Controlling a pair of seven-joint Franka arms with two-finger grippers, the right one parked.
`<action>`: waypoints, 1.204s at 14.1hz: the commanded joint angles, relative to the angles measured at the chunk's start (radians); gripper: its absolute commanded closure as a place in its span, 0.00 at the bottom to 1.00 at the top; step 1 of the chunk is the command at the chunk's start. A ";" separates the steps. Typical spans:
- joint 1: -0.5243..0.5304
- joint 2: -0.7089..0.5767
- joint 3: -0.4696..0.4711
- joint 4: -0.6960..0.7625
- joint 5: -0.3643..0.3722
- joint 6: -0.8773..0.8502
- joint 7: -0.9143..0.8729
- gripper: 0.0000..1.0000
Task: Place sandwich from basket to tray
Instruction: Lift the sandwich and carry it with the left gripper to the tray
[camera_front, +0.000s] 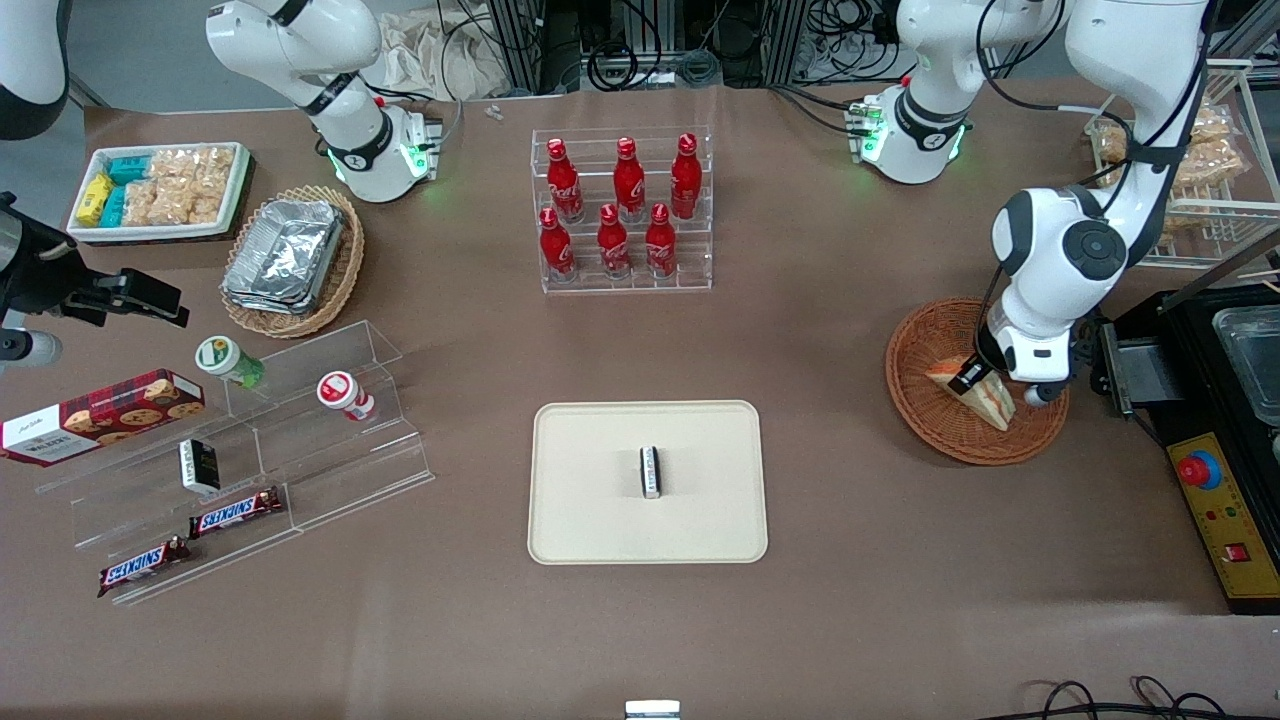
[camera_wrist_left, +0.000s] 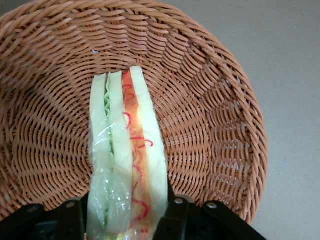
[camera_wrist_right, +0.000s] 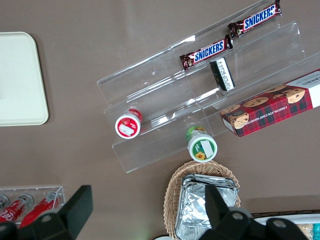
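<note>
Left arm's end effector (camera_front: 975, 378) down inside the reddish-brown wicker basket (camera_front: 915, 345), which sits on the brown counter (camera_front: 880, 600) near the working arm's end. Its two black fingers (camera_wrist_left: 172, 212) are closed against the sides of the sandwich (camera_wrist_left: 127, 155), gripping the wedge at one end. Sandwich is wrapped in clear film, cut edge showing green lettuce and orange-red filling between white bread slices. It is in the basket; cannot tell whether it rests on the weave or is lifted.

Cream-beige tray (camera_front: 600, 520) lies mid-counter, toward the edge nearest the front camera, well apart from the basket. One small black-and-white packet (camera_front: 650, 471) sits near the tray's centre.

Clear rack of red cola bottles (camera_front: 622, 212) stands farther from the front camera than the tray.
</note>
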 joint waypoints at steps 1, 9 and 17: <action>-0.002 0.001 -0.006 0.009 -0.001 -0.030 -0.015 1.00; -0.008 -0.217 -0.015 0.314 -0.004 -0.695 0.174 1.00; -0.154 -0.067 -0.200 0.666 -0.036 -0.886 0.244 1.00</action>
